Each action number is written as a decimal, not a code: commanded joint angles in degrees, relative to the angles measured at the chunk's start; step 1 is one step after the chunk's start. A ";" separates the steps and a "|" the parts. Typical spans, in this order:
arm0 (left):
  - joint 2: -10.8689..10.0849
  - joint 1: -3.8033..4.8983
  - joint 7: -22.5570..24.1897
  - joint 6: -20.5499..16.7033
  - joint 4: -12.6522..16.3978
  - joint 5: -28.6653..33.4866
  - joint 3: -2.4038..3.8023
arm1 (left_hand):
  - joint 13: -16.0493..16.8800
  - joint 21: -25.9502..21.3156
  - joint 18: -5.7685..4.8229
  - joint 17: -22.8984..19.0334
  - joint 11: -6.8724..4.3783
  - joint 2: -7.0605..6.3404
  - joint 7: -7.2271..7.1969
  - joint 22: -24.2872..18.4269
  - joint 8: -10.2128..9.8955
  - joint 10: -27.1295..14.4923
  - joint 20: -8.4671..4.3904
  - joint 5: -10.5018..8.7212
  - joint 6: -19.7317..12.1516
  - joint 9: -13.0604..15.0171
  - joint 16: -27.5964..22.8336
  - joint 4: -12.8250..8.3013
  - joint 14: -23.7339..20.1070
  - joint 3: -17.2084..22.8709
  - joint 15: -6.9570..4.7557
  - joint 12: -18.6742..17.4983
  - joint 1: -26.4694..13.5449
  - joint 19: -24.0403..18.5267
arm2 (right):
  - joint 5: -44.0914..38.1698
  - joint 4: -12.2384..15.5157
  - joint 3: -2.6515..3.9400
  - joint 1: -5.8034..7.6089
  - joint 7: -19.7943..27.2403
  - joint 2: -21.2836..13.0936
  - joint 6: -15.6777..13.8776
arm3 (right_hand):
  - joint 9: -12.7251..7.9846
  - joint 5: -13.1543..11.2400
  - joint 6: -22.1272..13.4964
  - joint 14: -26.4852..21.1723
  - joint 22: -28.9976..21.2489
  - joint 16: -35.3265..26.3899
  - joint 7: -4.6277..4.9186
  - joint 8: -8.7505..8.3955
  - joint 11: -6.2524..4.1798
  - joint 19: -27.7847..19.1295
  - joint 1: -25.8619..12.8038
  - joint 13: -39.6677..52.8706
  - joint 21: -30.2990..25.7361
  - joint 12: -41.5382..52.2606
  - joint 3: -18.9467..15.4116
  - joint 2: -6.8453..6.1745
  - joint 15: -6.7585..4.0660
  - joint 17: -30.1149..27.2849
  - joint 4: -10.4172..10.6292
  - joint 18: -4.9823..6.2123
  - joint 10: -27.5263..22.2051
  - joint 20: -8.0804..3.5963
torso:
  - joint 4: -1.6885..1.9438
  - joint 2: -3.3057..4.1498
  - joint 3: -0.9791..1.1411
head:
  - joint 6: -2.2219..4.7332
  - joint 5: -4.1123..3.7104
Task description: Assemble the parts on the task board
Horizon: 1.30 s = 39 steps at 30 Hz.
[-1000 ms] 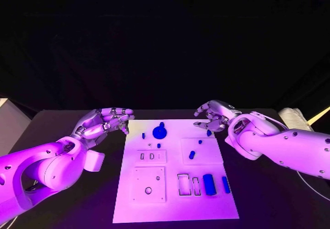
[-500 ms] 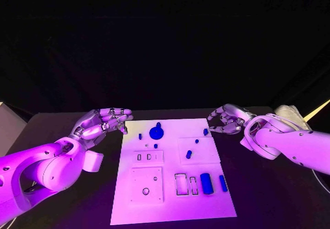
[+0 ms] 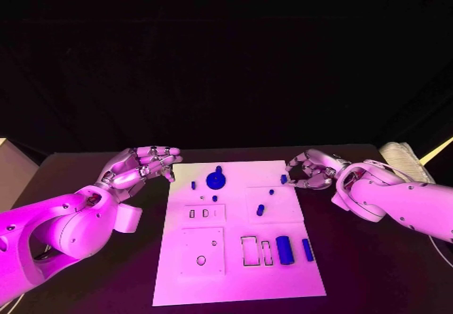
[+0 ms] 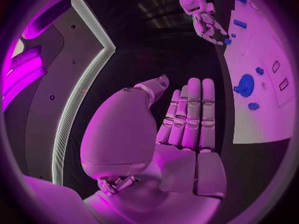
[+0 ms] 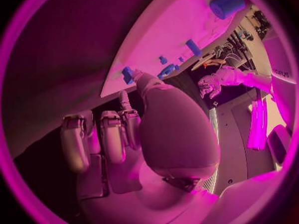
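Blue parts [image 3: 284, 249] lie untouched on the white task board [image 3: 236, 281], while my right robot hand [image 3: 311, 170], empty with curled fingers, has come down beside its far-right edge, so assembly has not begun.

left hand [image 4: 187, 129] (fingers straight), task board [image 4: 264, 92] beside

- The head camera looks down from above on the black table [image 3: 378, 261], with the white board [image 3: 236, 275] in the middle.
- Each wrist camera sits close behind its own palm, looking along the fingers.
- All three views share the board's far end, where a round blue part [image 3: 216, 181] lies.
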 commanded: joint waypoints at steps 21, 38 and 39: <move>-0.11 0.04 0.40 1.08 0.07 -0.55 0.04 | 0.08 0.36 0.26 -0.05 -0.01 0.32 0.08 0.05 -0.39 -0.37 -0.13 -0.19 -0.29 0.05 0.18 0.07 -0.42 0.34 0.14 -0.24 -0.27 -0.42 | -0.43 -3.12 0.02 -1.34 -0.52 3.35 0.69 | 0.15 0.05 1.62 6.06 15.07 0.33 -0.34 0.46 -0.10 5.99 0.42 10.33 0.26 0.73 2.61 1.88 -0.02 15.08 -0.22 -0.38 1.18 -0.02 | 0.05 0.00 -0.10 | -0.58 0.16; -0.22 0.04 0.27 1.07 0.07 -0.55 0.03 | 0.09 0.45 0.26 -0.09 0.00 0.33 0.10 0.10 -0.38 -0.39 -0.10 -0.19 -0.30 0.08 0.18 0.01 -0.48 0.39 0.16 -0.23 -0.32 -0.57 | -1.24 -3.96 0.02 -1.70 -0.88 4.11 0.38 | 0.29 -0.56 3.04 6.06 15.07 0.33 -0.81 1.00 -0.50 5.99 0.20 10.77 0.26 1.23 4.01 2.27 -0.43 15.08 -0.46 -0.38 1.69 -0.37 | 0.00 -0.04 -0.07 | -0.89 0.26; -0.23 0.04 0.26 1.08 0.07 -0.55 0.03 | 0.09 0.45 0.26 -0.09 0.00 0.33 0.10 0.10 -0.38 -0.39 -0.10 -0.19 -0.30 0.08 0.18 0.01 -0.48 0.39 0.16 -0.23 -0.32 -0.57 | -1.25 -3.97 0.02 -1.71 -0.81 4.13 0.22 | 0.33 -0.67 3.27 6.06 15.07 0.33 -0.91 1.10 -0.57 5.99 0.17 10.82 0.26 1.29 4.19 2.33 -0.51 15.08 -0.51 -0.38 1.75 -0.43 | -0.02 -0.05 -0.06 | -0.92 0.31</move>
